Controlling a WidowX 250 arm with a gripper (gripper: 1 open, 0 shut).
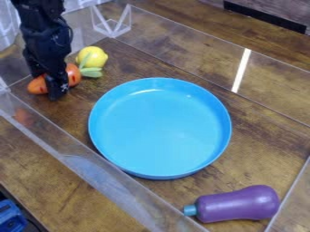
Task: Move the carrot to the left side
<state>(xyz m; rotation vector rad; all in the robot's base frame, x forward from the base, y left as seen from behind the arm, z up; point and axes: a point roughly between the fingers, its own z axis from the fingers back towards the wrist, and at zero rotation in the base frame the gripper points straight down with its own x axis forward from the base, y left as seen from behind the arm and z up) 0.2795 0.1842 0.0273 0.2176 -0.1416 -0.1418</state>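
The orange carrot point(40, 86) lies low on the wooden table at the far left, its pale green top point(89, 72) pointing right. My black gripper point(53, 83) points down over the carrot's middle, with its fingers on either side of it. Orange shows to the left and right of the fingers. At this size I cannot make out whether the jaws still press on the carrot or stand off it.
A yellow lemon point(92, 57) sits just behind the carrot's top. A large blue plate point(160, 125) fills the middle. A purple eggplant point(238, 204) lies at the front right. Clear plastic walls point(54, 136) border the table.
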